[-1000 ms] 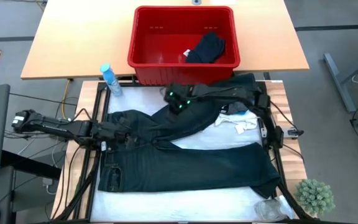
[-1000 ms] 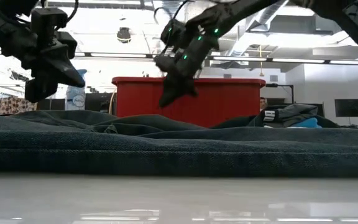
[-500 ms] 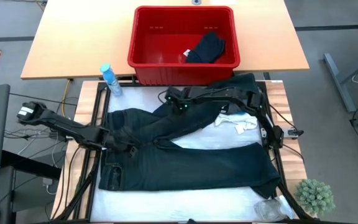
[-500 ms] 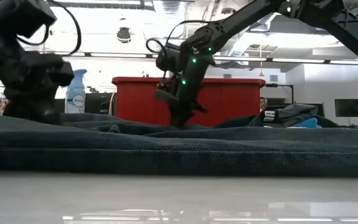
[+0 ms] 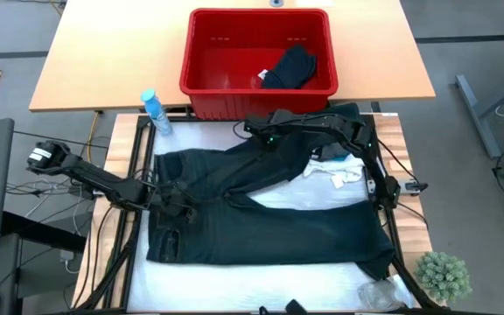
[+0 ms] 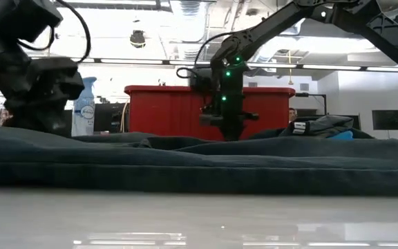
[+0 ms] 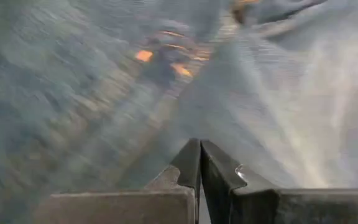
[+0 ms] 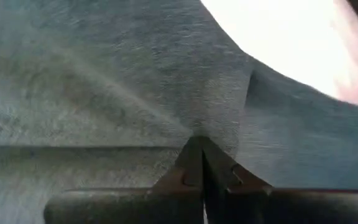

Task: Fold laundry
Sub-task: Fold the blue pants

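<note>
Long dark trousers (image 5: 269, 223) lie spread on the white table top, waist toward the left edge, one leg along the near side, the other (image 5: 322, 131) slanting to the far right. My left gripper (image 5: 185, 204) is shut and rests on the cloth near the waist. My right gripper (image 5: 263, 144) is shut and points steeply down onto the far leg. A white garment (image 5: 335, 171) lies between the legs at the right. A black garment (image 5: 291, 68) lies in the red basket (image 5: 208, 52). My left gripper sets its shut fingertips (image 7: 199, 155) on the trousers' cloth near the waist (image 7: 166, 112), slanting down from the table's left. No cloth shows between the fingers. My right gripper presses its shut fingertips (image 8: 199, 152) down from above on the far leg (image 8: 216, 118). The cloth puckers around the tips and lies on the table.
The red basket stands on the wooden table beyond the far edge. A blue spray bottle (image 5: 153, 112) stands at the far left corner. At the near right corner are a small green plant (image 5: 444, 276) and a clear bag (image 5: 381, 293). Bare white table shows along the near edge.
Both grippers have come down, shut, from above the trousers onto the cloth. My right gripper has tipped steeply downward and moved toward the table's right along the far leg. The cloth by the waist now lies flatter and more spread out.
</note>
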Controlling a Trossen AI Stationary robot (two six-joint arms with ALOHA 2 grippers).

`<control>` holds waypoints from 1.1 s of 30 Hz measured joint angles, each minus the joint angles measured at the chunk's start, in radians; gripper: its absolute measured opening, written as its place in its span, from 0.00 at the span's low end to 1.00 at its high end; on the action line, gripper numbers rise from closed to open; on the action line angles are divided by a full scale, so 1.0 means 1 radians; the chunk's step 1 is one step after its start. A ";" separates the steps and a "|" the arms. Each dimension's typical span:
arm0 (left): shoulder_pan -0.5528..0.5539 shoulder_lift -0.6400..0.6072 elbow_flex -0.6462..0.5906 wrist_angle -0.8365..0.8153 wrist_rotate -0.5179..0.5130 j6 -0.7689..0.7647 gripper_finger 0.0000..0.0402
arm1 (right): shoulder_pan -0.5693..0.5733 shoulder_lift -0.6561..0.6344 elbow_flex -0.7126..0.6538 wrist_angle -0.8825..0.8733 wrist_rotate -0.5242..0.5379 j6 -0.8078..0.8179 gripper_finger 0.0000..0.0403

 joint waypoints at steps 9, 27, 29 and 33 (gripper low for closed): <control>-0.004 0.014 0.000 -0.016 -0.048 -0.006 0.00 | 0.039 -0.149 0.003 0.363 -0.304 -0.143 0.04; -0.080 0.174 0.002 0.065 -0.084 -0.122 0.00 | 0.061 0.081 0.002 0.623 -0.445 -0.247 0.03; -0.080 0.174 0.002 0.066 -0.082 -0.122 0.00 | 0.063 0.093 0.003 0.624 -0.404 -0.269 0.03; -0.087 0.175 0.002 0.066 -0.083 -0.123 0.00 | 0.061 0.089 0.014 0.648 -0.284 -0.226 0.03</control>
